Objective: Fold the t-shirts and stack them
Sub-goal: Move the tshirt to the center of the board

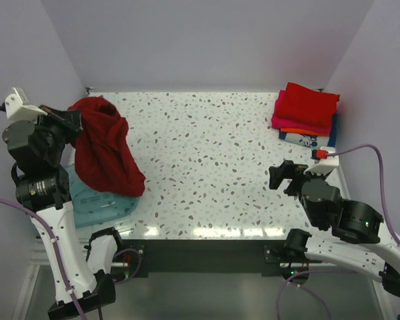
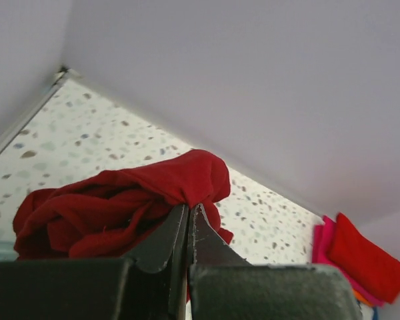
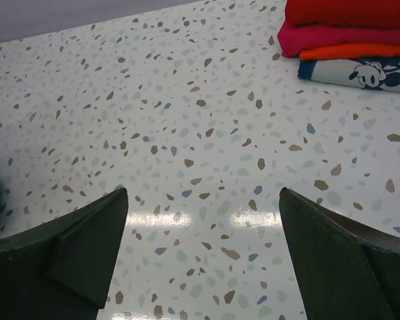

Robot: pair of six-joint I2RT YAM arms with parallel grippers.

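Pinched in the clenched left gripper [image 2: 189, 212], the dark red t-shirt [image 1: 108, 155] is hung bunched at the left over the blue tub [image 1: 97, 205]. The folded stack [image 1: 307, 115] is seen far right; the right gripper [image 3: 201, 227] is spread, empty. Cloth could be dropped from so small a pinch.

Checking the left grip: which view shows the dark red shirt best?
Top external: nearly the whole dark red shirt shows, bunched, above the blue tub. Left wrist gives only the bunch pinched in the left tool; right wrist hardly any.
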